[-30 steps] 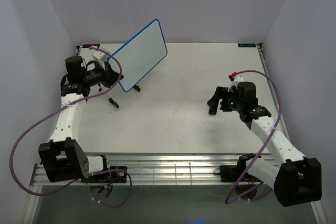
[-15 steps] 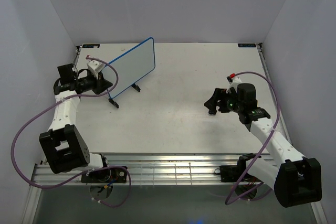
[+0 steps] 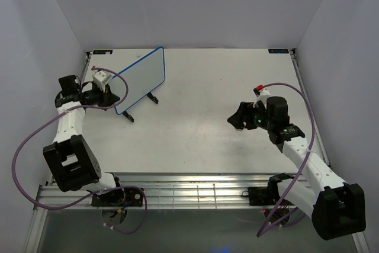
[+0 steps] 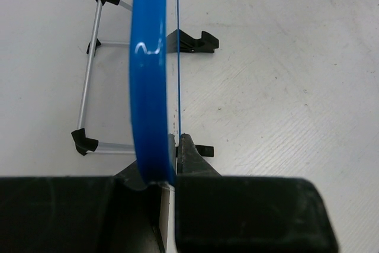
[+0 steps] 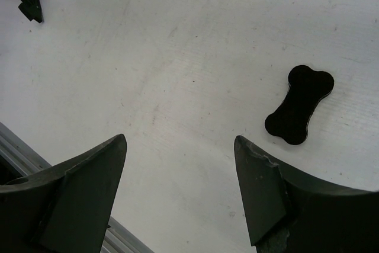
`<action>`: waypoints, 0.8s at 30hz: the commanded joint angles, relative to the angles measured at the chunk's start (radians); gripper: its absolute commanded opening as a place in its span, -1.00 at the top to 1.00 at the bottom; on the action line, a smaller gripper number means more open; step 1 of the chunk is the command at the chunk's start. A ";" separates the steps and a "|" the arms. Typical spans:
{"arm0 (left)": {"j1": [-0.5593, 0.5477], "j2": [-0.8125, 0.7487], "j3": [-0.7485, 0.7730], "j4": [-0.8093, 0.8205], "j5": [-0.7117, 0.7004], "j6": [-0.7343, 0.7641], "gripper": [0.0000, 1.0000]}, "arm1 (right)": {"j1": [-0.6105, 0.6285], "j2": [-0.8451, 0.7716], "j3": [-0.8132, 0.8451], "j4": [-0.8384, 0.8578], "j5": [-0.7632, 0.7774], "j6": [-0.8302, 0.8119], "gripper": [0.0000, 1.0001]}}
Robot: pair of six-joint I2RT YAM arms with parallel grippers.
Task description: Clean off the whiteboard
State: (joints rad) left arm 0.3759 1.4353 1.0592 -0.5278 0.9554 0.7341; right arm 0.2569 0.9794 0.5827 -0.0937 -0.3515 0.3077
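Observation:
The whiteboard (image 3: 142, 77), white with a thin blue rim, is held up on edge above the back left of the table, and its visible face shows no writing. My left gripper (image 3: 116, 95) is shut on its lower left edge. In the left wrist view the blue rim (image 4: 148, 75) runs edge-on between the closed fingertips (image 4: 188, 153). My right gripper (image 3: 237, 119) is open and empty over the right half of the table. In the right wrist view it (image 5: 179, 140) hovers just left of a black bone-shaped eraser (image 5: 299, 105) lying flat on the table.
The thin wire stand (image 4: 89, 75) with black feet stands on the table under the board, and its feet also show in the top view (image 3: 128, 116). A purple cable (image 3: 35, 140) loops off the left arm. Grey walls close the table at the back and sides.
My left arm has swung the board left and lower, over the stand, and turned it more edge-on. My right gripper has shifted slightly left and stays open.

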 commanded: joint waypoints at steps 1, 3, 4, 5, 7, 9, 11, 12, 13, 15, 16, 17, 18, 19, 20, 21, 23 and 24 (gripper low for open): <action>0.029 -0.027 0.016 0.009 0.094 0.025 1.00 | 0.007 -0.015 0.002 0.046 -0.020 0.005 -0.58; 0.035 -0.018 0.013 0.011 0.101 0.024 1.00 | 0.012 -0.015 -0.003 0.052 -0.021 0.007 -0.58; 0.040 -0.015 0.013 0.008 0.117 0.024 1.00 | 0.013 -0.015 -0.003 0.054 -0.021 0.007 -0.58; 0.038 -0.016 0.015 0.008 0.123 0.025 1.00 | 0.015 -0.013 -0.006 0.061 -0.021 0.007 -0.58; 0.038 -0.035 0.022 0.009 0.150 0.022 1.00 | 0.016 -0.005 -0.006 0.068 -0.023 0.008 -0.58; 0.038 -0.049 0.030 0.009 0.172 0.014 1.00 | 0.016 0.002 -0.001 0.069 -0.030 0.007 -0.58; 0.038 -0.052 0.036 0.011 0.192 0.008 1.00 | 0.016 0.015 0.002 0.068 -0.035 0.007 -0.58; 0.038 -0.053 0.032 0.012 0.194 0.007 1.00 | 0.016 0.016 0.002 0.066 -0.038 0.008 -0.58; 0.040 -0.062 0.019 0.014 0.192 0.007 1.00 | 0.015 0.013 0.000 0.068 -0.038 0.008 -0.58; 0.038 -0.073 0.005 0.023 0.203 0.002 1.00 | 0.018 0.012 -0.004 0.069 -0.035 0.008 -0.58; 0.038 -0.084 0.001 0.025 0.207 0.002 1.00 | 0.019 0.010 -0.007 0.074 -0.035 0.008 -0.58; 0.038 -0.088 -0.008 0.025 0.207 0.001 1.00 | 0.019 0.010 -0.004 0.074 -0.037 0.008 -0.58; 0.038 -0.093 -0.014 0.028 0.192 -0.001 1.00 | 0.019 0.013 -0.003 0.072 -0.040 0.007 -0.58; 0.037 -0.099 -0.033 0.032 0.184 -0.004 1.00 | 0.021 0.013 -0.001 0.068 -0.043 0.007 -0.59; 0.037 -0.104 -0.042 0.038 0.177 -0.002 1.00 | 0.022 0.012 -0.001 0.066 -0.043 0.007 -0.58; 0.037 -0.107 -0.053 0.043 0.160 -0.004 1.00 | 0.022 0.010 -0.003 0.065 -0.043 0.005 -0.58; 0.037 -0.108 -0.067 0.049 0.140 -0.002 1.00 | 0.028 -0.004 -0.009 0.063 -0.040 0.005 -0.58; 0.037 -0.107 -0.073 0.048 0.131 -0.001 1.00 | 0.030 -0.008 -0.011 0.063 -0.037 0.004 -0.58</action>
State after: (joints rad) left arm 0.4103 1.3754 0.9928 -0.5343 1.0267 0.7212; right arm 0.2768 0.9920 0.5774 -0.0704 -0.3710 0.3107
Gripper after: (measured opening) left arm 0.139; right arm 0.791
